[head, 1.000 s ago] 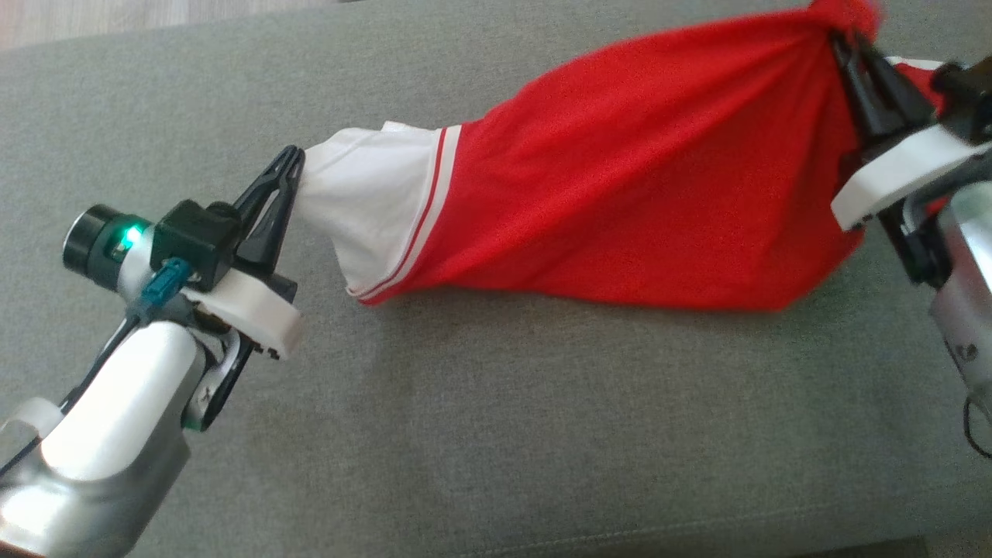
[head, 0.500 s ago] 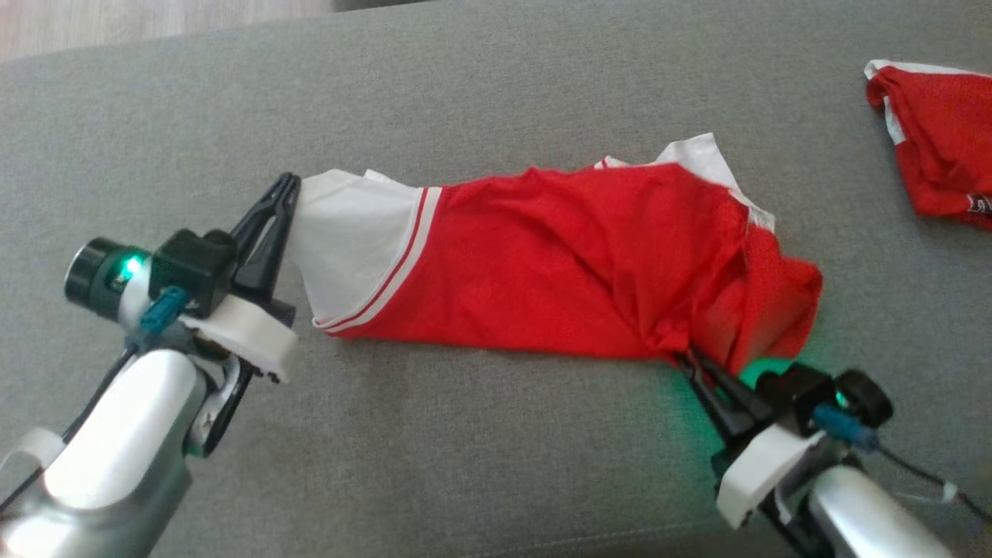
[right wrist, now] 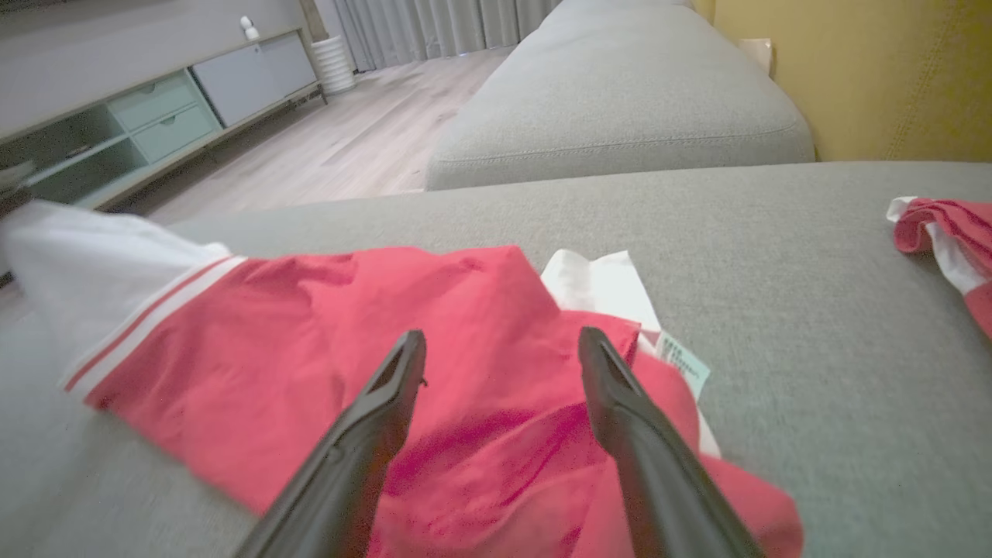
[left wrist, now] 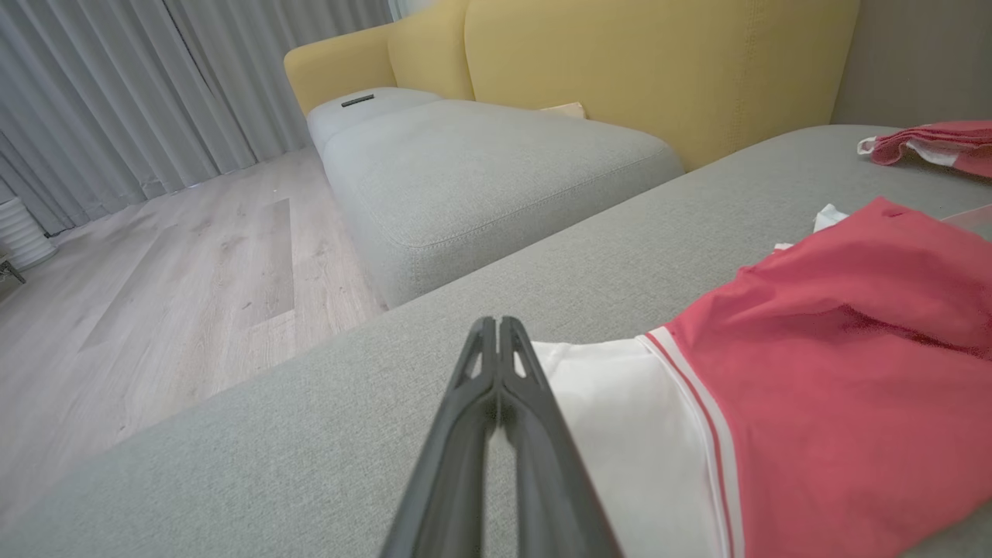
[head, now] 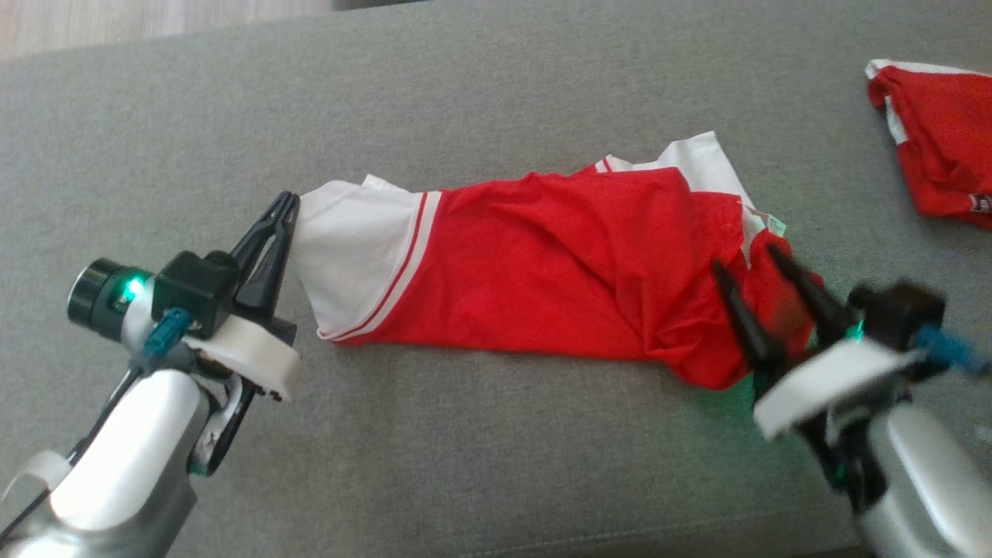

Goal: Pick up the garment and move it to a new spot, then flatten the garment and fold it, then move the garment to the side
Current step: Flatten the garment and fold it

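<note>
One garment [head: 542, 271] end is pinched in my left gripper [head: 290, 200]; my right gripper [head: 744, 260] gapes wide, and flattening needs the corner beneath it.

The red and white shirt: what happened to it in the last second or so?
The right pincer swung the red end of the garment down from the air onto the couch, then opened and let go; its jaws now stand spread over that end. The left pincer stayed shut on the white end, and the other red garment at the far right did not move.
</note>
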Controlling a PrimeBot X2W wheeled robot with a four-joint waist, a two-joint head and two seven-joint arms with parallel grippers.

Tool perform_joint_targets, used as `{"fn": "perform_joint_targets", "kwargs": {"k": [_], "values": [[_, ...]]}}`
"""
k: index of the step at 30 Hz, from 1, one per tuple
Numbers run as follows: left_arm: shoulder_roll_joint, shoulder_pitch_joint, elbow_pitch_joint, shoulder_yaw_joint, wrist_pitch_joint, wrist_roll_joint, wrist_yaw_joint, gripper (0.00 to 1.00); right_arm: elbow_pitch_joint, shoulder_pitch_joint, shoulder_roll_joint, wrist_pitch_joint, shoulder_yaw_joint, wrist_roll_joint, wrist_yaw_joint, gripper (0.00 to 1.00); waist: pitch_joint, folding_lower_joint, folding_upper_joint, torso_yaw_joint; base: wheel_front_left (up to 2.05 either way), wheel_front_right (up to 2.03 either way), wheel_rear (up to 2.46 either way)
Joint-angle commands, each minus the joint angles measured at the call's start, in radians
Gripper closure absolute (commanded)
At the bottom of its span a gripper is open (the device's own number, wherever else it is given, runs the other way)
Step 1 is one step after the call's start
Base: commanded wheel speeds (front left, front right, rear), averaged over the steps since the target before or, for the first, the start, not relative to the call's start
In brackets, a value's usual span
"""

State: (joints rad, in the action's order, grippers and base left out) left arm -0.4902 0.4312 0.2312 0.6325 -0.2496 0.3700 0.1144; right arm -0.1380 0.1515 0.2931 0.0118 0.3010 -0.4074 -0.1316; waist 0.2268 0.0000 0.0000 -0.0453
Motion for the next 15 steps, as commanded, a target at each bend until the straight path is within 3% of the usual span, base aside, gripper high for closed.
{"fn": "perform_joint_targets", "kwargs": {"k": [1,6,9,15], "values": [[-0.023,0.039,-0.027,-0.049,-0.012,-0.013,-0.002,1.00,-0.007,0.086,-0.001,-0.017,-0.005,-0.042,0.001,0.00,0.015,0.0000,0.0000,0.011,0.00,0.00,0.00],[-0.002,0.056,-0.019,-0.037,-0.012,-0.032,-0.015,1.00,-0.181,0.233,0.013,-0.071,0.029,-0.146,0.001,0.00,0.035,0.0000,0.0000,0.035,0.00,0.00,0.00],[0.008,0.064,-0.014,-0.035,-0.012,-0.039,-0.023,1.00,-0.281,0.277,0.045,-0.085,0.049,-0.153,0.001,0.00,0.044,0.0000,0.0000,0.050,0.00,0.00,0.00],[0.012,0.070,-0.022,-0.049,-0.012,-0.049,-0.021,1.00,-0.351,0.289,0.063,-0.102,0.064,-0.223,0.001,0.00,0.061,0.0000,0.0000,0.060,0.00,0.00,0.00]]}}
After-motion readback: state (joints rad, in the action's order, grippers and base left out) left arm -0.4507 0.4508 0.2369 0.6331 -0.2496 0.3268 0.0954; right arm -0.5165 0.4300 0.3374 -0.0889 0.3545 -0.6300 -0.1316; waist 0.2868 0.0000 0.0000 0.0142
